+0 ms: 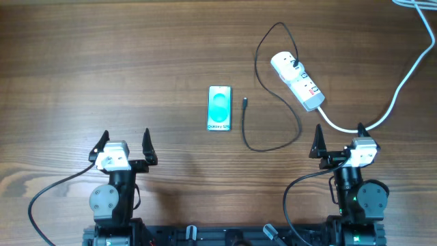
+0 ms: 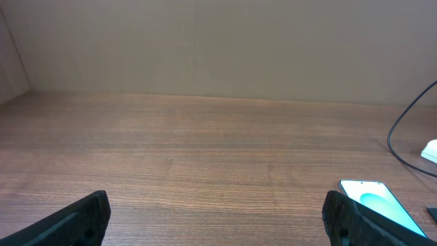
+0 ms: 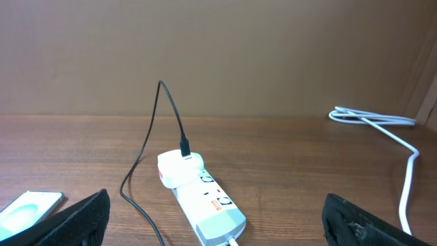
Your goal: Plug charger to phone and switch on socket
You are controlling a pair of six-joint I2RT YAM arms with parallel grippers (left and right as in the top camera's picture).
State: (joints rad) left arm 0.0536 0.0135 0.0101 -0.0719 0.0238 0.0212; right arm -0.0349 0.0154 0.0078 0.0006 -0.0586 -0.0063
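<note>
The phone [image 1: 219, 108] lies flat mid-table, teal screen up; it also shows in the left wrist view [image 2: 382, 205] and at the left edge of the right wrist view [image 3: 27, 208]. The charger's thin black cable [image 1: 273, 145] loops from a white plug [image 1: 281, 63] in the socket [image 1: 298, 82] to a loose connector tip [image 1: 245, 103] just right of the phone. The plug [image 3: 179, 167] and socket [image 3: 212, 212] show in the right wrist view. My left gripper [image 1: 124, 145] and right gripper [image 1: 338, 139] are open and empty, near the front edge.
The socket's thick white cord [image 1: 403, 82] runs from its near end up to the far right corner; it also shows in the right wrist view [image 3: 382, 126]. A plain wall stands behind the wooden table [image 1: 102, 68].
</note>
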